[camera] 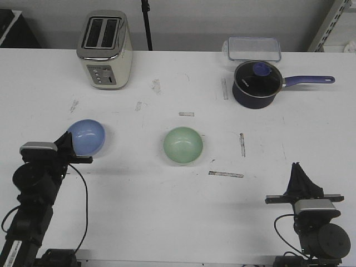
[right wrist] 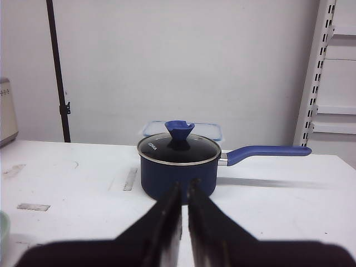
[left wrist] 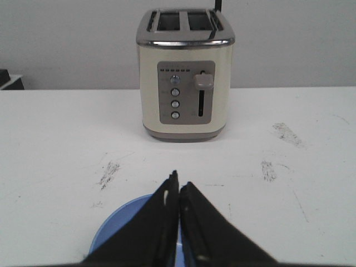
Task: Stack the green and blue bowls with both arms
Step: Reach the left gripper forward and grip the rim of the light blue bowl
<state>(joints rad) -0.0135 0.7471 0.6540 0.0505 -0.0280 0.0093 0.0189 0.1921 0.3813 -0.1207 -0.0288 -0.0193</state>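
your left end effector (camera: 71, 143) looks clenched on nothing, above the blue bowl; grip the bowl by its near rim, lift level, carry it over the green bowl (camera: 182, 145) mid-counter, lower centred.

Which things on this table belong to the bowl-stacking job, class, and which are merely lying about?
Part of the job:
- blue bowl, under the left gripper
- green bowl, mid-table
- right gripper, nothing in it

Merely lying about:
- toaster
- navy saucepan with lid
- clear container behind it
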